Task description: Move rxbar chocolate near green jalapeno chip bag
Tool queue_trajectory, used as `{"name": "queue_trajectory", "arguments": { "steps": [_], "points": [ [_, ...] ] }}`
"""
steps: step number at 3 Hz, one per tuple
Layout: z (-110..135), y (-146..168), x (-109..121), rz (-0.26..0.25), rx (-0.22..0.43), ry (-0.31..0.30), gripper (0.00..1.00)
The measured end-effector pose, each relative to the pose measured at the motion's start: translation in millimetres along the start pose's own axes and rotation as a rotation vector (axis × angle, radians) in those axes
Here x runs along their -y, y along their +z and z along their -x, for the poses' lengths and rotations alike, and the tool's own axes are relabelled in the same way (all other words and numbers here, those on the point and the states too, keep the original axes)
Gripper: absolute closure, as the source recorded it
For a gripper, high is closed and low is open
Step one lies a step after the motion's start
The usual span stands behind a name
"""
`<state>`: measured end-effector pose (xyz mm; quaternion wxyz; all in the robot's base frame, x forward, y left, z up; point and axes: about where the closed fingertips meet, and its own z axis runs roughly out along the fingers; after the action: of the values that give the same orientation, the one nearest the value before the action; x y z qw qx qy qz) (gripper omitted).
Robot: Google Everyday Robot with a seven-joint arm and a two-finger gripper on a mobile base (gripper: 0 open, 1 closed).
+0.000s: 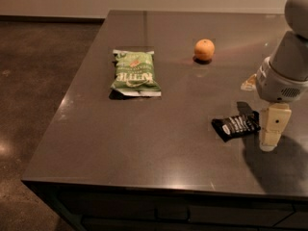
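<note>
The end effector (pixel 268 129) hangs low over the desk's (pixel 144 143) near right, just beside the right end of the bar (pixel 235 125). It is open; whether it is touching the bar cannot be told. The bar lies flat, well apart from the chip bag (pixel 134 72) at far left. There is one bar, one chip bag and one orange.

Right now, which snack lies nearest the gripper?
The black rxbar, right beside the gripper; the green bag and orange lie farther away.
</note>
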<state>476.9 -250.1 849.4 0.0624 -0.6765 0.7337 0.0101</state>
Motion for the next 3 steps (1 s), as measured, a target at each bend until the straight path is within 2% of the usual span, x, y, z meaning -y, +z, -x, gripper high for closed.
{"name": "queue_trajectory", "arguments": {
  "steps": [1,3],
  "points": [
    [4.4,10.1,-4.5,0.021,0.006,-0.022,0.14],
    [19.0,18.8,-13.3,0.044,0.021,-0.051,0.61]
  ]
}}
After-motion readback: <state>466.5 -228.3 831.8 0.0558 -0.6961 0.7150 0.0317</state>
